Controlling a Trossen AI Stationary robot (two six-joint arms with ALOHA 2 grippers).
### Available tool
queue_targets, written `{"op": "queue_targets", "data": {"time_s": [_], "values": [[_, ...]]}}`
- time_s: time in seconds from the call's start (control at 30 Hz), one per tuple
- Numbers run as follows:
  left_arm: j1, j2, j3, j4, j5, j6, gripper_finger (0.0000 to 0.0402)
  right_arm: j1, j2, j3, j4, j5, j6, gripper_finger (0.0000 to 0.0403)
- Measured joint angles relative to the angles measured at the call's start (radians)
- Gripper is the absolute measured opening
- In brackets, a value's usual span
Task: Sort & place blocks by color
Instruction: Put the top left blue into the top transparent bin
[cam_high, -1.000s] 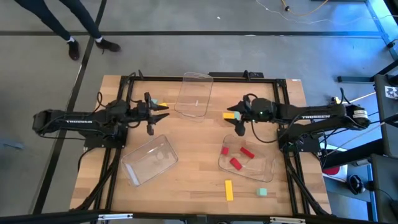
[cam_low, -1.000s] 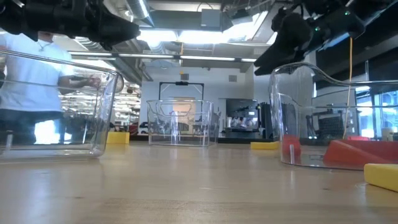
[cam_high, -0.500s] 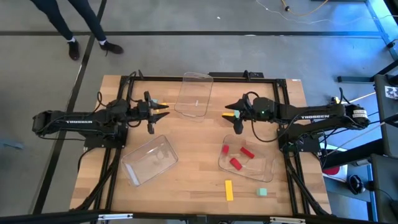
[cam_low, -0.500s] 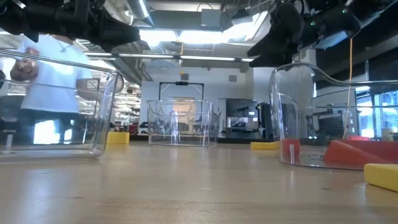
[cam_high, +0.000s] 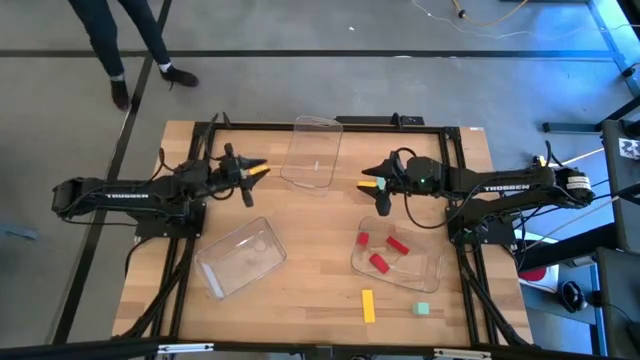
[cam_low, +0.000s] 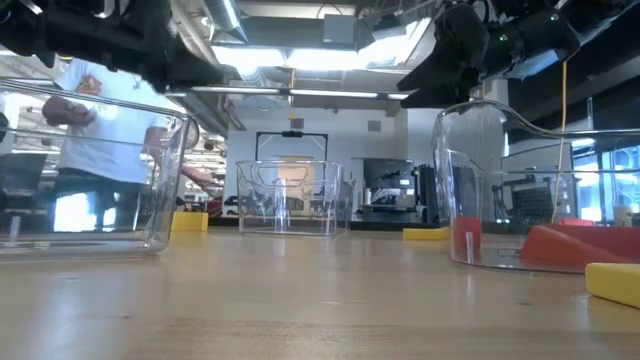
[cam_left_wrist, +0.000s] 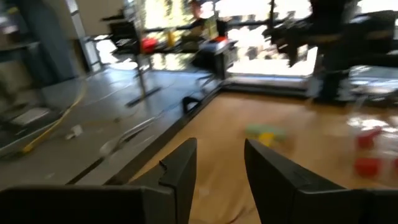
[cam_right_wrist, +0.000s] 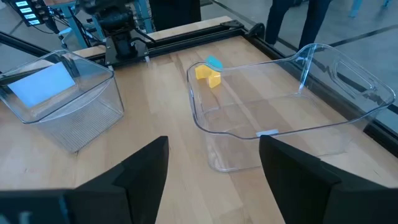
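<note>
Left pincer (cam_high: 243, 179) now rotated, open, empty, yellow block (cam_high: 262, 171) just beyond.

robotics lab: arm rigs, workbenches

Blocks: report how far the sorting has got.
Done: three red blocks lie in the right-hand tray. In hand: nothing; left gripper and right gripper are open and empty. Left: yellow bar, mint cube and yellow blocks by the grippers, loose on the table.
</note>
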Motion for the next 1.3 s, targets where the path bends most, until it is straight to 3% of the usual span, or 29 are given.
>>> {"op": "queue_targets", "data": {"time_s": [0.2,0.37,0.47,0.63,0.77,0.93,1.3], "values": [[0.022,0.0,0.0,-0.147,-0.281,-0.052,0.0174,0.0,0.0,0.0,0.0,0.0,0.0,0.0252],[0.116,0.009,0.0,-0.311,-0.359,-0.182,0.0214,0.0,0.0,0.0,0.0,0.001,0.001,0.0252],[0.195,0.049,0.0,-0.39,-0.334,-0.275,0.0227,0.0,0.0,0.0,0.001,0.001,0.001,0.0252],[0.322,0.16,0.0,-0.422,-0.171,-0.379,0.0235,0.0,0.0,0.0,0.011,0.001,0.02,0.0252],[0.389,0.258,0.0,-0.421,-0.174,-0.388,0.0235,0.0,0.0,0.0,0.013,0.001,0.034,0.0252],[0.432,0.341,0.0,-0.389,-0.087,-0.406,0.0235,0.0,0.004,0.0,0.017,0.001,0.036,0.0252],[0.474,0.457,0.0,-0.337,-0.011,-0.423,0.0235,0.0,0.042,0.0,0.017,0.001,0.057,0.0252]]}}
